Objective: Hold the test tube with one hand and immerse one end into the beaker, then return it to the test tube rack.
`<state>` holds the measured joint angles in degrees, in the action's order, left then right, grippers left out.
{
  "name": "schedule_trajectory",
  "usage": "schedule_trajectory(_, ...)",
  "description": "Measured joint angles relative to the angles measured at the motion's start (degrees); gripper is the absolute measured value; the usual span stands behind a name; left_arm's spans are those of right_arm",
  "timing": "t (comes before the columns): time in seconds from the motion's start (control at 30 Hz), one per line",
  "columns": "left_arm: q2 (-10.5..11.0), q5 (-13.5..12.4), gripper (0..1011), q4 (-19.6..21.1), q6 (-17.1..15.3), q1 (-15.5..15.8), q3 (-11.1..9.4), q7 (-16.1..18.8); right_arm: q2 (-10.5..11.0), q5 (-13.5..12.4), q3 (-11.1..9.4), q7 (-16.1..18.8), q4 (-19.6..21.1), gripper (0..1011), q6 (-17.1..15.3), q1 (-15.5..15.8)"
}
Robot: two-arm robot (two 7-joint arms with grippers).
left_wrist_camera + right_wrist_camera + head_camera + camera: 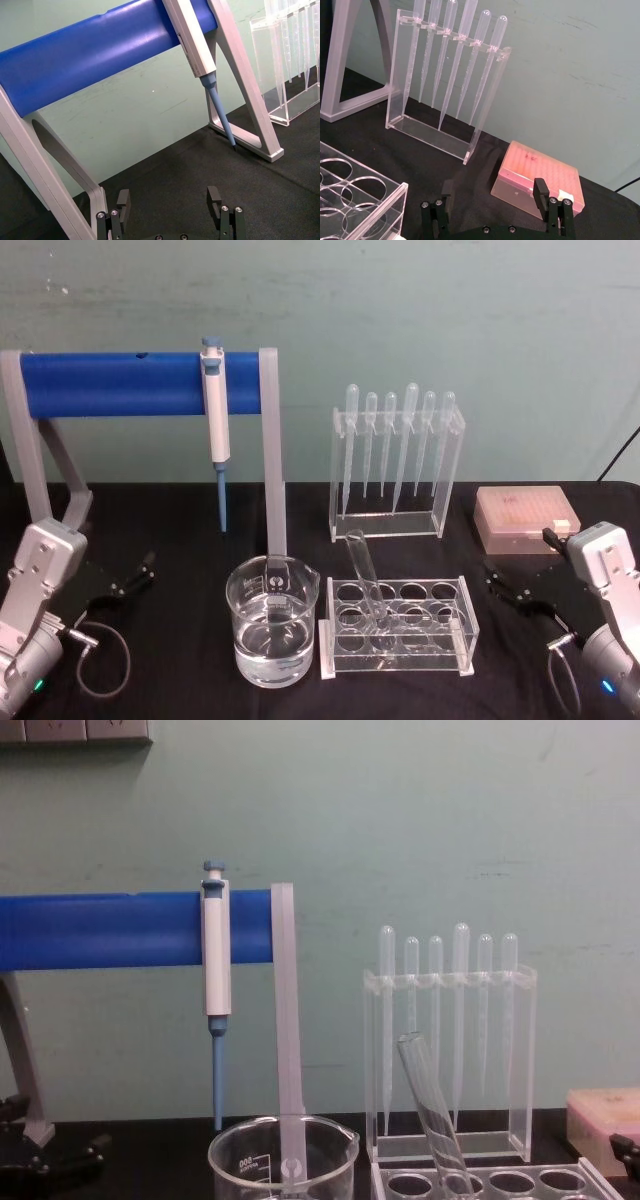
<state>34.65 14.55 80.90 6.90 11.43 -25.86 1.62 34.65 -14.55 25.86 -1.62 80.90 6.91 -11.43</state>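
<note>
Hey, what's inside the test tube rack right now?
One test tube leans in a hole near the rack's left end, rim tipped left; the other holes look empty. Where its bottom rests is unclear through the acrylic. The left gripper and right gripper rest open at the sides.

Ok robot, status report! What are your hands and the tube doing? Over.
Left gripper open, parked left. Right gripper open, parked right. Test tube leaning in rack, untouched. Beaker just left of rack, nothing between.

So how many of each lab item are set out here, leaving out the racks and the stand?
Test tube: 1
Beaker: 1
Pipettes: 6
Pipettor: 1
Pink tip box: 1
Total: 10
</note>
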Motion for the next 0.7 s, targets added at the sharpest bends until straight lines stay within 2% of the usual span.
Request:
schedule_trajectory(0.5,0.0,0.0,1000,0.0,0.0,0.0,0.0,0.0,0.0,0.0,0.0,0.0,0.0,1002,0.0,0.0)
schedule_trajectory(0.7,0.0,0.0,1000,0.0,0.0,0.0,0.0,0.0,0.7,0.19,-1.53,0.08,1.67,1002,0.7,1.86)
